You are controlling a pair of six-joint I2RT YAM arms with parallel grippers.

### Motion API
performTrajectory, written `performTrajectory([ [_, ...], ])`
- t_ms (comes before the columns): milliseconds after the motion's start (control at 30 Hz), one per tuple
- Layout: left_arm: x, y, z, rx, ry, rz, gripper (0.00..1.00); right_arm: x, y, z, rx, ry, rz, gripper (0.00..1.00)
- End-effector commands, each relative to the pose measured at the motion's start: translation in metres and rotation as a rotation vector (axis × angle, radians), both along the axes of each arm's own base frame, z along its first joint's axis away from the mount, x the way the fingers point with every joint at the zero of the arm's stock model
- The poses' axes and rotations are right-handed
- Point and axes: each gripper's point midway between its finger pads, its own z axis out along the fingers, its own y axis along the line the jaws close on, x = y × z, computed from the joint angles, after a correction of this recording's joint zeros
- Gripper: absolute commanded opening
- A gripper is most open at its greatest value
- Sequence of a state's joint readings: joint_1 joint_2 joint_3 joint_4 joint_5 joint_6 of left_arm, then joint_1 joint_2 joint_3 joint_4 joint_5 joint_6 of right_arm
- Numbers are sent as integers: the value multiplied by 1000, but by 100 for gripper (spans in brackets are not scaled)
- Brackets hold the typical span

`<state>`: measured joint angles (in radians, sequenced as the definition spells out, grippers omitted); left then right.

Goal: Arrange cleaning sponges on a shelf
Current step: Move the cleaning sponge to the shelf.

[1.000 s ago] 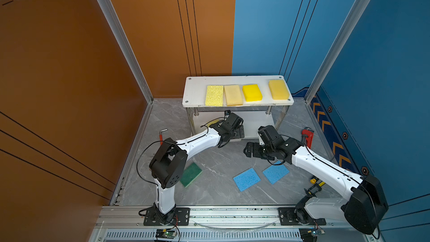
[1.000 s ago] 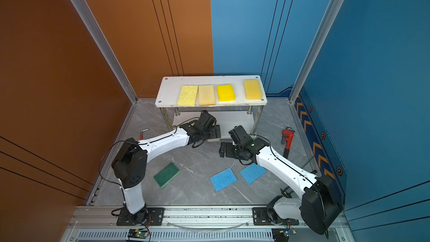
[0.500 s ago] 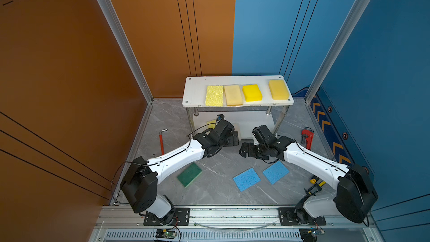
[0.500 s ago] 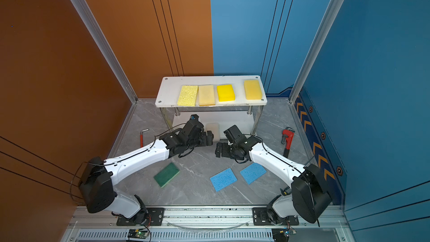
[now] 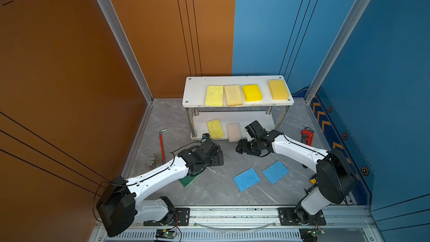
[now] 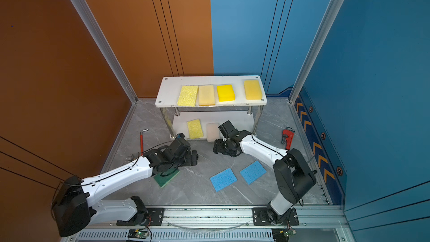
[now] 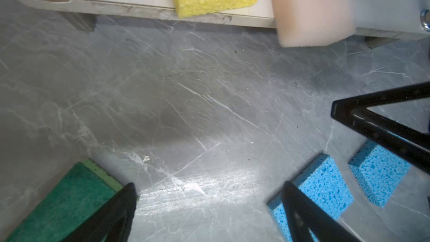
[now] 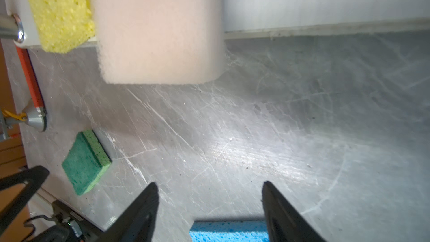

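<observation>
The shelf [image 5: 194,89] holds several sponges on its top board: a porous pale-yellow one [image 5: 214,95], a beige one [image 5: 233,95] and two thick yellow ones [image 5: 252,92] [image 5: 278,89]. On the lower board lie a pale-yellow sponge [image 5: 215,128] and a pinkish-beige sponge [image 5: 233,132] that overhangs the front edge. Two blue sponges [image 5: 246,179] [image 5: 275,171] lie on the floor. A dark green sponge [image 5: 189,179] lies partly under my left arm. My left gripper [image 5: 218,157] [image 7: 208,185] hangs open over bare floor. My right gripper [image 5: 240,147] [image 8: 209,183] is open and empty, just in front of the pinkish-beige sponge [image 8: 158,31].
A red-handled hex key [image 5: 162,145] and a small metal fitting [image 5: 152,159] lie by the left wall. A red pipe wrench [image 5: 307,136] lies at the right of the shelf. Walls close in three sides; a metal rail [image 5: 232,213] runs along the front.
My left gripper has drawn back from the lower board toward the front, uncovering the pale-yellow sponge there. The right gripper's jaws have narrowed; it has barely shifted.
</observation>
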<state>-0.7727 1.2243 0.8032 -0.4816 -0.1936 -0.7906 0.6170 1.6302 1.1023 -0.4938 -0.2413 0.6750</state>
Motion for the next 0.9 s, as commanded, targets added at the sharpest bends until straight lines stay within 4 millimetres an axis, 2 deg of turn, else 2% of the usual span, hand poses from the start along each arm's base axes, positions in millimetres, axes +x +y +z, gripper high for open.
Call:
performTrajectory([
  [0,-1,26,4,12,-10,88,97,10,3,0,17,6,-2,58],
  [167,-4,51,1,10,-14,153,97,19,12,-3,38,18,0,32],
  [333,-5,64,-4,14,3,186,97,27,23,-14,46,47,6,21],
  [633,-8,86,-28,6,121,246,98,56,32,-22,60,59,-2,20],
  [867,-9,101,-31,-31,140,290,98,68,43,-29,74,84,7,20],
])
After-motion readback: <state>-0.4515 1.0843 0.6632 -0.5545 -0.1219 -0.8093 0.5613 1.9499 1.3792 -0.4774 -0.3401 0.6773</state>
